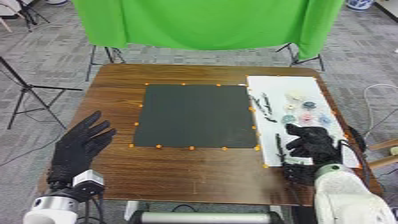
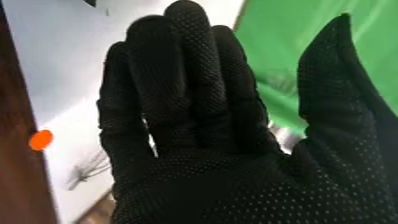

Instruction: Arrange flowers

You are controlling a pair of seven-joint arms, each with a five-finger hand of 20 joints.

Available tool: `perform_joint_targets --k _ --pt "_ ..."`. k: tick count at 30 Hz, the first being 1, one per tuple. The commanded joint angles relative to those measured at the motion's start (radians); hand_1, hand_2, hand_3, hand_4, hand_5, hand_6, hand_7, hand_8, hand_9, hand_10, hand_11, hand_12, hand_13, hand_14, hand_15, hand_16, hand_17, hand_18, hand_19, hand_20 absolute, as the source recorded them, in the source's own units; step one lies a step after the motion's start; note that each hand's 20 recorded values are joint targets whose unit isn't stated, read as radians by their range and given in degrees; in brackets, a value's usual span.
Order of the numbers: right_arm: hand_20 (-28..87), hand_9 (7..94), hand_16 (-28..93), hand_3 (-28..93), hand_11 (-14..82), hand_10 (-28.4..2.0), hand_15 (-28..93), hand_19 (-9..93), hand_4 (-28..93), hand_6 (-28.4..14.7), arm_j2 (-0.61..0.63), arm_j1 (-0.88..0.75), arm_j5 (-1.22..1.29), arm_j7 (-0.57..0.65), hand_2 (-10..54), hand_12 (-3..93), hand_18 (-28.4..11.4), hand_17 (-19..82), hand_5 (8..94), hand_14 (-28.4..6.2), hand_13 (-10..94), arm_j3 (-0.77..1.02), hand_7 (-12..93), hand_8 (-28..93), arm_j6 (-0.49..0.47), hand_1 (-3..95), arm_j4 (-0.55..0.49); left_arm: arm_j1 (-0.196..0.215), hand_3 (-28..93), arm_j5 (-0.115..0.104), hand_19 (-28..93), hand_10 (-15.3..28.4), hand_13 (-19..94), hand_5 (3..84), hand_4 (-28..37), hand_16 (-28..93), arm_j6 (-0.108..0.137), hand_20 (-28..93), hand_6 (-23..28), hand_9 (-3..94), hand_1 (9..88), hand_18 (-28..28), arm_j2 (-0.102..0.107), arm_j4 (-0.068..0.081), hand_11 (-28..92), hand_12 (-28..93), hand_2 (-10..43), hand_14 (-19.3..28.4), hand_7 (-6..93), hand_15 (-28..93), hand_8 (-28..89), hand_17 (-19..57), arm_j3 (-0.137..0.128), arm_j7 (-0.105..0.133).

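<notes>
My right hand [image 1: 311, 142] is over the lower part of the white sheet [image 1: 275, 85], just below the small flower heads. In the right wrist view my right hand [image 2: 191, 115] has straight fingers, the thumb apart, and holds nothing. Several small flowers lie on the sheet, among them a cream one [image 1: 296, 94], a pink one [image 1: 306, 118] and a dark blue-grey one [image 1: 309, 105]. Dark stems [image 1: 265, 106] lie left of them, and another dark stem [image 1: 280, 147] is beside my right hand. My left hand [image 1: 78, 147] is at the table's left edge, fingers straight and empty.
A dark rectangular mat [image 1: 195, 115] is in the middle of the brown table [image 1: 191, 175], left of the sheet. Orange dots mark the borders of mat and sheet. A green cloth [image 1: 209, 22] hangs behind the table, and a black tripod [image 1: 31, 87] stands to its left.
</notes>
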Motion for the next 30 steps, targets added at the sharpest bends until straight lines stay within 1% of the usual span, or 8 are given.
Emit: perform_joint_targets --k 1,4,10,14,15,18,20,30 --pt "14 71.3 10 86 45.6 -16.4 74 86 -27 -3.5 0.026 0.046 -0.187 0.114 -2.2 17.2 -23.3 26 62.7 -12.2 67 -0.018 27 -16 -0.022 27.5 -0.018 0.012 82 -0.001 59 19.0 25 36.5 -21.3 -8 -0.003 -9 9.5 33.5 22.5 25.7 -0.002 -0.004 22 9 3.8 26.3 13.0 44 -9 -8.7 -0.005 -0.003" --pt "13 71.3 9 85 46.1 -16.1 74 86 -27 -3.4 0.032 0.056 -0.254 0.163 -3.2 17.3 -23.3 26 64.1 -12.2 67 -0.031 28 -16 -0.049 28.4 -0.017 0.016 82 -0.002 59 19.0 25 36.5 -21.4 -8 0.003 -9 9.5 33.5 22.5 25.7 0.001 -0.005 22 9 3.8 26.3 13.0 44 -9 -8.7 -0.003 0.002" --pt "11 71.4 10 86 47.5 -16.0 74 86 -27 -3.4 0.022 0.065 -0.348 0.226 -4.2 17.8 -23.6 28 65.6 -11.7 68 -0.038 31 -17 -0.174 29.0 -0.017 0.012 82 -0.002 59 18.9 25 36.5 -21.4 -8 0.003 -9 9.5 33.5 22.5 25.7 0.001 -0.004 22 9 3.8 26.2 13.1 44 -9 -8.7 -0.006 0.0" --pt "9 71.8 11 85 47.7 -16.6 74 88 -26 -3.9 0.025 0.07 -0.397 0.258 -4.4 17.8 -24.4 34 66.2 -11.3 70 -0.053 30 -17 -0.242 29.2 -0.015 0.014 82 -0.002 59 18.9 25 36.5 -21.3 -8 -0.003 -9 9.5 33.6 22.4 25.7 -0.001 -0.005 22 9 3.8 26.2 13.2 44 -9 -8.7 -0.006 -0.002" --pt "4 71.8 11 85 47.6 -16.7 74 90 -26 -4.1 0.023 0.073 -0.401 0.261 -4.5 18.0 -24.4 34 66.4 -11.2 70 -0.056 30 -17 -0.257 29.2 -0.014 0.013 82 -0.001 59 18.9 25 36.5 -21.4 -8 -0.001 -9 9.5 33.6 22.5 25.7 0.0 -0.003 22 9 3.8 26.2 13.1 44 -9 -8.7 -0.004 -0.001" --pt "0 71.8 12 84 47.3 -16.7 74 91 -26 -4.3 0.02 0.078 -0.417 0.273 -4.8 18.0 -24.3 35 66.4 -11.1 70 -0.067 30 -16 -0.292 29.3 -0.012 0.015 82 -0.002 59 18.9 25 36.5 -21.4 -8 0.0 -9 9.5 33.6 22.5 25.7 0.001 -0.004 22 9 3.8 26.3 13.1 43 -9 -8.8 -0.005 0.001" --pt "-1 71.7 12 84 47.1 -16.9 74 92 -26 -4.3 0.024 0.092 -0.443 0.288 -4.9 18.0 -24.3 35 66.4 -11.1 70 -0.086 30 -16 -0.315 29.4 -0.007 0.008 82 0.0 59 19.0 25 36.5 -21.3 -8 -0.004 -9 9.5 33.5 22.4 25.7 -0.004 -0.002 22 9 3.8 26.2 13.1 44 -9 -8.8 -0.007 -0.007" --pt "-3 71.6 12 84 46.9 -16.8 73 92 -26 -4.4 0.055 0.11 -0.563 0.339 -5.4 18.0 -24.2 35 66.6 -11.1 70 -0.155 30 -16 -0.432 29.7 0.005 0.01 82 -0.001 59 18.9 25 36.5 -21.5 -8 -0.003 -9 9.5 33.5 22.5 25.7 0.0 -0.003 22 9 3.9 26.3 13.0 44 -9 -8.7 -0.006 -0.001"
